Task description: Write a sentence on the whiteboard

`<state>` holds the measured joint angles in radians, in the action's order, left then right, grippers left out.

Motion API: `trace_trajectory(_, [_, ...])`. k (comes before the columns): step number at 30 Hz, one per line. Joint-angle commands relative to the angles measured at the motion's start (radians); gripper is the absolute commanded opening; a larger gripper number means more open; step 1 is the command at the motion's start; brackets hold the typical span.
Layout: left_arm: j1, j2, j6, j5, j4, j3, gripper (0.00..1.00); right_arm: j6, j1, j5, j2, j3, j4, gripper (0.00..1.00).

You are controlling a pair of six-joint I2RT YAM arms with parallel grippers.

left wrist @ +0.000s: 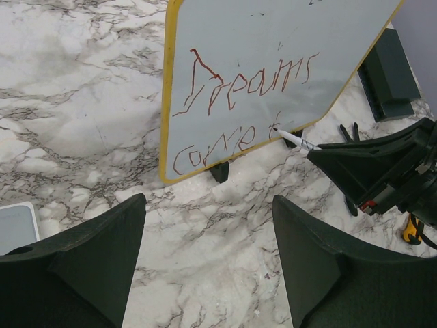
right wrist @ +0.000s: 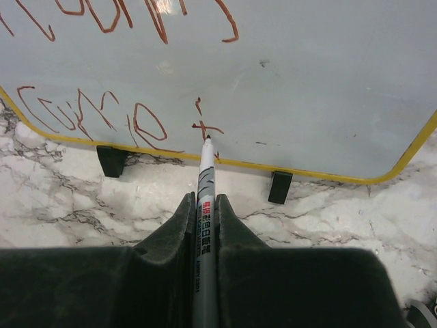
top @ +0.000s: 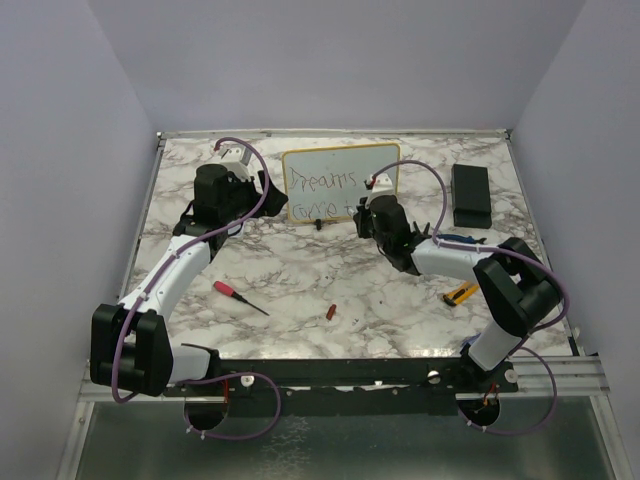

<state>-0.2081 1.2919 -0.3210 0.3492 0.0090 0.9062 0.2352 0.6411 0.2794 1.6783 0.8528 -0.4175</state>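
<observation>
The whiteboard [top: 372, 163] stands upright at the back centre on small black feet, with a yellow frame. The sentence [top: 322, 195] in red-brown marker reads "Dreams" above "come t"; it also shows in the left wrist view [left wrist: 252, 82] and the right wrist view [right wrist: 89, 113]. My right gripper [right wrist: 203, 201] is shut on a white marker [right wrist: 205, 184], whose tip touches the board at the "t" near the bottom frame. My left gripper [left wrist: 208, 201] is open and empty, high over the table left of the board [left wrist: 273, 34].
A black box [top: 471, 194] lies right of the board. A red-handled screwdriver [top: 235, 294] and a small red cap [top: 331, 312] lie on the marble table in front. A yellow tool [top: 460, 293] lies under my right arm. A grey pad [left wrist: 15, 225] sits by my left gripper.
</observation>
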Motion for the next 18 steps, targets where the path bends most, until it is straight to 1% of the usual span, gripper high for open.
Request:
trace_trajectory(1, [-0.007, -0.009, 0.003, 0.002, 0.006, -0.007, 0.76, 0.018, -0.004, 0.008, 0.009, -0.035, 0.004, 0.01])
trace_trajectory(18, [-0.006, -0.011, 0.004, 0.000, 0.006, -0.007, 0.76, 0.029, -0.003, 0.027, 0.040, -0.014, 0.041, 0.01])
